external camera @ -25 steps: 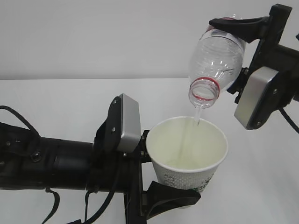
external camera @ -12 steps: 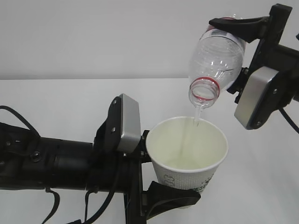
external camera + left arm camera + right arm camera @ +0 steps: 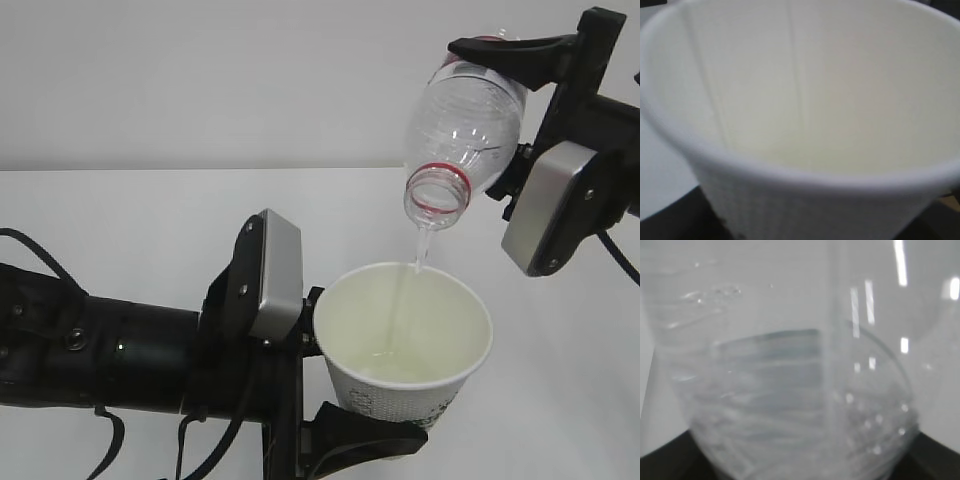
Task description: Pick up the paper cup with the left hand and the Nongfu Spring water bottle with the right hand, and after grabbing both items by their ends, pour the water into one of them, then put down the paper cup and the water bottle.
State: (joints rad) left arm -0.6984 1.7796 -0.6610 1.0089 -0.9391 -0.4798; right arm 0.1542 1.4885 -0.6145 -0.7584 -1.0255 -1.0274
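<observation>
Paper cup (image 3: 405, 340): thin, crushable; my left gripper (image 3: 345, 400) clamps its lower wall, near centre.
Bottle (image 3: 462, 130): light, slippery plastic; my right gripper (image 3: 520, 105) clasps its base, tilted above.
Water (image 3: 410, 290): streaming in.

Lab-like: bare white table (image 3: 120, 210), blank wall (image 3: 200, 70)

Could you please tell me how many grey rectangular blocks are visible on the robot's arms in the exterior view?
2. One grey block sits on the left arm, just left of the paper cup; the other grey block sits on the right arm, right of the tilted water bottle. None seems hidden.
</observation>
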